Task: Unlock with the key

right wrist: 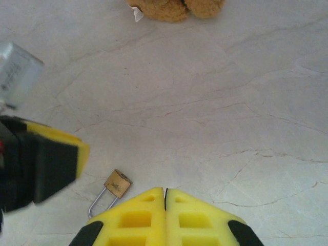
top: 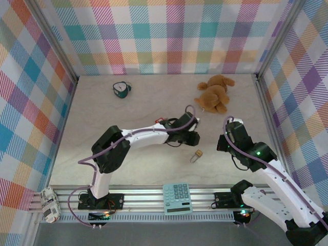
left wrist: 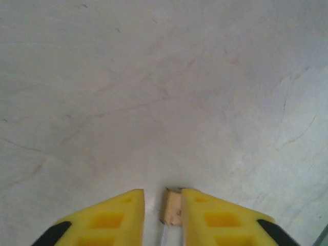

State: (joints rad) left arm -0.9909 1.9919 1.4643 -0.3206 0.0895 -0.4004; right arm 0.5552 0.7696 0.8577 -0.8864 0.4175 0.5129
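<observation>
At table centre: small brass padlock with long silver shackle (right wrist: 118, 183), flat on the pale marbled tabletop (top: 138, 102), between the two grippers, shackle end toward the near edge.
Left gripper (left wrist: 163, 193): yellow fingers slightly apart, low over the padlock. Brass body seen in the gap, close against the right-hand finger. Apparently not clamped, though contact cannot be told.
Right gripper (right wrist: 165, 190): yellow fingers pressed together, near the padlock on its right. Cannot tell whether something very thin is pinched there.
Key: tiny slim dull-metal key too small to pick out, so its place cannot be told. The thin silver sliver below the brass body in the left wrist view is probably the shackle.
Step in hand: probably arranging the lock on the table. No sign of a key seated in the keyhole yet.
Next move: calls for a firm pinch on the key's head, a steadying hold on the brass body, careful lining-up of blade and keyhole, then insertion and a turn.
Hard to make out: small red object (top: 159, 121), mostly covered by the left arm. Keyhole face unreadable. Left fingers cut off by the frame's bottom edge.
</observation>
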